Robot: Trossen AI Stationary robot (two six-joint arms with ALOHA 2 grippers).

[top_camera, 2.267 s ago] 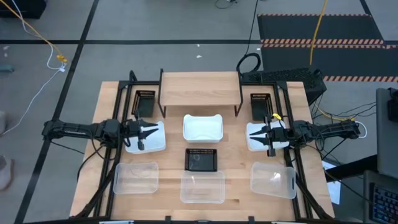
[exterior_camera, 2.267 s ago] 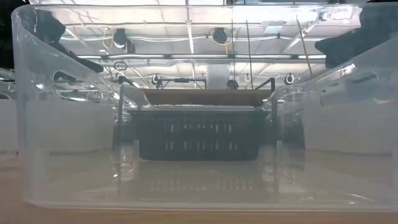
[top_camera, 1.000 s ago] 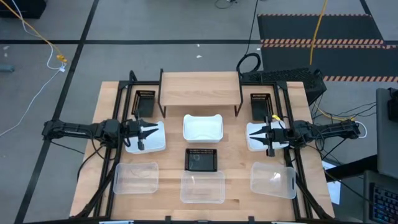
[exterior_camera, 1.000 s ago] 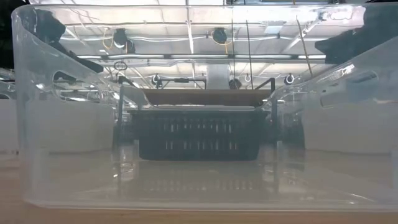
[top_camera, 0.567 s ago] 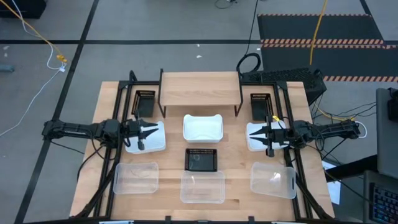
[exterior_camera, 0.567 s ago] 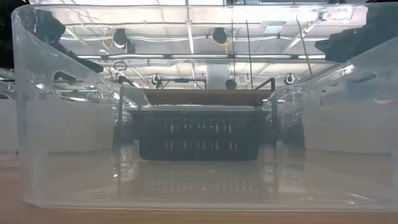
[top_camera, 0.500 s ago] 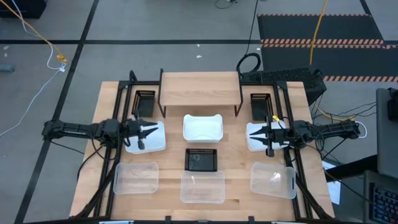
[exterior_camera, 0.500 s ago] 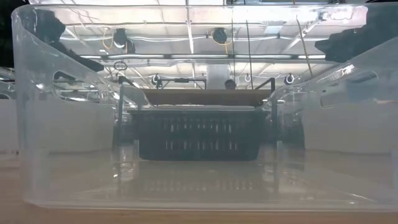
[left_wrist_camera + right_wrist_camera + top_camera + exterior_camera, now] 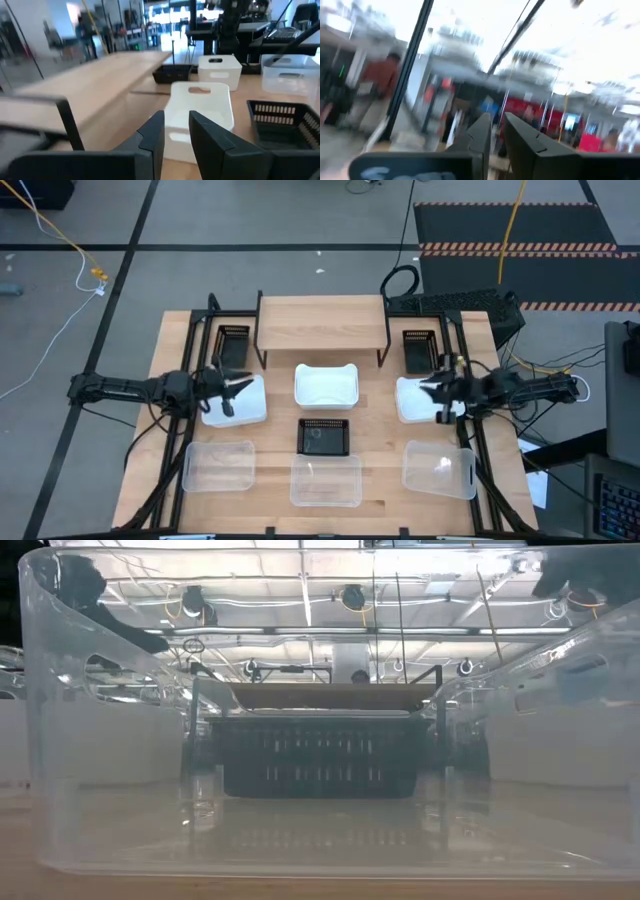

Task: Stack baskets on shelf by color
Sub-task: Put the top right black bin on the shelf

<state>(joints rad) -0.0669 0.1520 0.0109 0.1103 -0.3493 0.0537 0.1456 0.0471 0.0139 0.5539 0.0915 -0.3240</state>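
Observation:
The shelf (image 9: pixel 322 328) stands at the table's far middle with a bare top. Three white baskets (image 9: pixel 326 386) sit in a row in front of it. Black baskets stand at the shelf's left (image 9: pixel 232 345) and right (image 9: pixel 417 350), and a third (image 9: pixel 325 437) sits mid-table. Three clear baskets (image 9: pixel 325 480) line the near edge. My left gripper (image 9: pixel 243 387) hovers level over the left white basket (image 9: pixel 235 402), its fingers (image 9: pixel 152 137) a narrow gap apart and holding nothing. My right gripper (image 9: pixel 432 392) hangs over the right white basket (image 9: pixel 412 402), tipped upward, with a narrow empty gap.
Black frame rails (image 9: pixel 190 370) run along both table sides beside the arms. The low view looks through a clear basket (image 9: pixel 320 830) at the mid-table black basket (image 9: pixel 320 755) and the shelf (image 9: pixel 330 695). A person (image 9: pixel 380 80) shows in the room beyond the table.
My right gripper has tipped its fingers upward and risen a little above the right white basket; its wrist view now looks up into the room. No basket has moved.

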